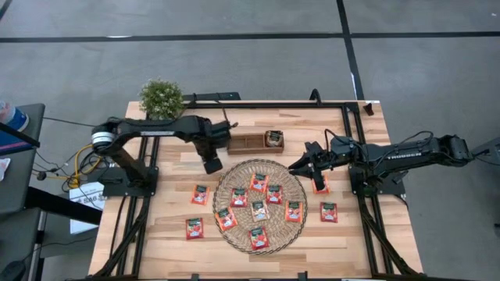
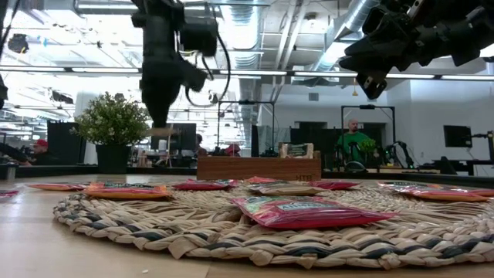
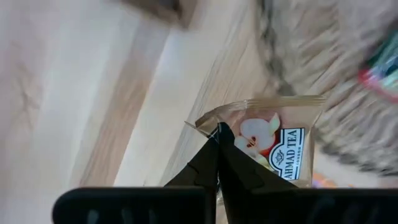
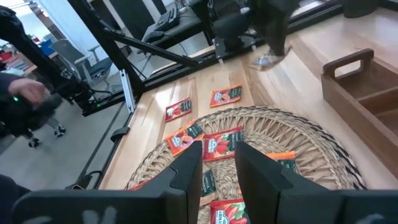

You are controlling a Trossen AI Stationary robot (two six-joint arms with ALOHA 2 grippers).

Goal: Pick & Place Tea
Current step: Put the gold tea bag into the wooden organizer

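My left gripper (image 3: pixel 217 134) is shut on a pale beige tea sachet (image 3: pixel 273 140) with an apple print, above the bare wood just beyond the round woven mat's (image 1: pixel 234 234) far-left rim. In the high view the left gripper (image 1: pixel 212 165) hangs between the mat and the wooden tray (image 1: pixel 244 143). My right gripper (image 4: pixel 217 163) is open and empty, hovering over the mat's far-right part (image 1: pixel 297 166). Several red-orange sachets (image 1: pixel 259 183) lie flat on the mat; others (image 1: pixel 201 193) (image 1: pixel 329 211) lie flat on the table beside it. One sachet (image 1: pixel 274 138) sits in the tray's right compartment. My left gripper pinches the beige sachet between its two fingertips at one corner (image 3: pixel 227 119). In the low view the fingers (image 2: pixel 158 104) point down from above. The sachet is lifted clear of the table and sticks out to one side of the fingertips.
A potted plant (image 1: pixel 162 97) stands at the table's far-left corner. The three-compartment tray lies beyond the mat, its left and middle compartments showing bare wood. Black frame rails (image 1: pixel 367 226) run along the table's left and right sides. People show in the room behind.
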